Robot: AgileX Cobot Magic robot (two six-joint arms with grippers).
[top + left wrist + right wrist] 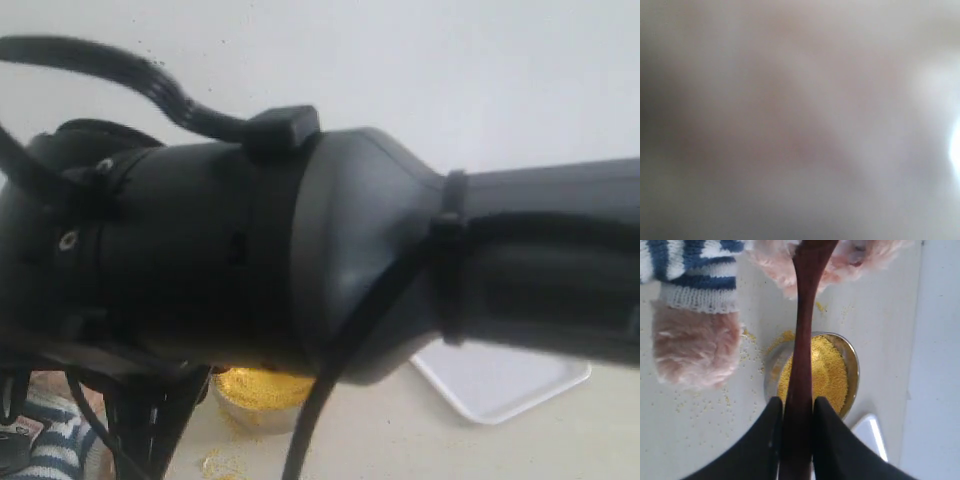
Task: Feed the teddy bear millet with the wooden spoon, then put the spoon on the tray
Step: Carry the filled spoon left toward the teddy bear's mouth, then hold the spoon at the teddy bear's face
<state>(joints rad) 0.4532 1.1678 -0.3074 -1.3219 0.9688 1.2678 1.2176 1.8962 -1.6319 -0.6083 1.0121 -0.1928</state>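
My right gripper [797,407] is shut on the dark wooden spoon [805,320]. The handle runs out from the fingers over the steel bowl of yellow millet [829,371], and its far end reaches the teddy bear's fluffy pale face [840,262]. The bear's striped sleeve [692,270] and paw [695,347] lie beside the bowl. In the exterior view a black arm [300,260] fills most of the picture; under it show the millet [255,388], a corner of the white tray [505,385] and a bit of striped shirt [55,450]. The left wrist view is a grey blur.
Millet crumbs are scattered on the pale tabletop [700,405] round the bowl and near the bear's paw. A corner of the white tray [872,432] sits just beyond the bowl. Black cables [120,65] loop above the arm.
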